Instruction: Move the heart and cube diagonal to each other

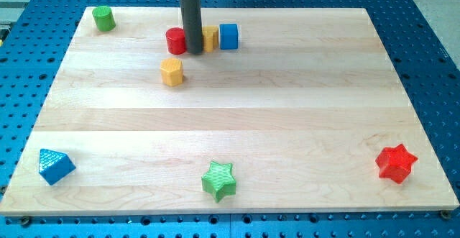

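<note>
In the camera view, my tip (194, 51) sits low between the red block (175, 41) at its 9 o'clock and the yellow heart (209, 38) at 3 o'clock, almost touching both. The blue cube (228, 36) is just beside the heart, further toward 3 o'clock. I have no jaws, only a rod, so nothing is held.

If I push the wrong way, the heart may bump the cube along, or I may drag the red block too. The blocks look like smooth plastic and would slide easily on the pale wooden bench (287, 108).
</note>
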